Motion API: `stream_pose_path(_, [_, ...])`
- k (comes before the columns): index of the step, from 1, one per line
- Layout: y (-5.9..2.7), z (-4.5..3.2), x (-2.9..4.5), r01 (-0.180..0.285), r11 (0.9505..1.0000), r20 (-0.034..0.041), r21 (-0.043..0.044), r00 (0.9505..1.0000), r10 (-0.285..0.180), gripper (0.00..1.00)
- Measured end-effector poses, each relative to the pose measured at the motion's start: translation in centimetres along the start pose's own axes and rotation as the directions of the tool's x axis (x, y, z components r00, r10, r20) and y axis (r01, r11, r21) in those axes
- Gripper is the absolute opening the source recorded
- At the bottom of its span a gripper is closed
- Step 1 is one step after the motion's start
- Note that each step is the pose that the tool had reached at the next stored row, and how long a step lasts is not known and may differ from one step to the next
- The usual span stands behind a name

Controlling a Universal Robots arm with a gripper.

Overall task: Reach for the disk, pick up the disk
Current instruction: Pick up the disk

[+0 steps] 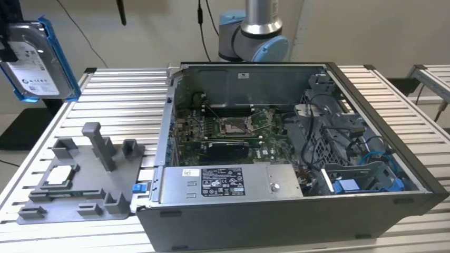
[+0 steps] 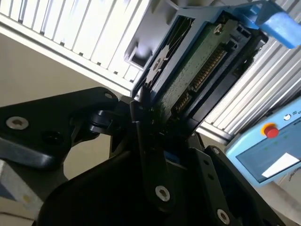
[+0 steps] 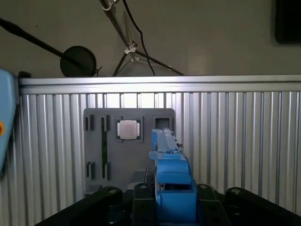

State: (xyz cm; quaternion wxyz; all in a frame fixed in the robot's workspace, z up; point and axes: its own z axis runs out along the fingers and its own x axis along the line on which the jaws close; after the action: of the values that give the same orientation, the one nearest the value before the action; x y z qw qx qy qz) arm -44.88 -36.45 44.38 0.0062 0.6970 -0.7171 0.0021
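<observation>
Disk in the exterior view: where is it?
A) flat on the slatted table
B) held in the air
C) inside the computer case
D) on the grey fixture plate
B: the disk hangs in mid-air at the exterior view's left, and the second wrist view shows the pincer shut on it.

One disk, with one white label. One gripper, with two black fingers clamped on that disk. One robot arm. One open computer case, holding one motherboard and one power supply. One grey holder plate, carrying one small white-grey square part. Two slatted metal tables: one under the case, one more at the exterior view's right. One light-blue control pendant, with one red button. One tripod and one round black object in the first wrist view.
</observation>
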Motion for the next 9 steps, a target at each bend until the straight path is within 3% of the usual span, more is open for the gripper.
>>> stream_pose_path(9, [0.02,-4.46,0.05,0.0,1.0,0.0,0.0,1.0,0.0,0.0])
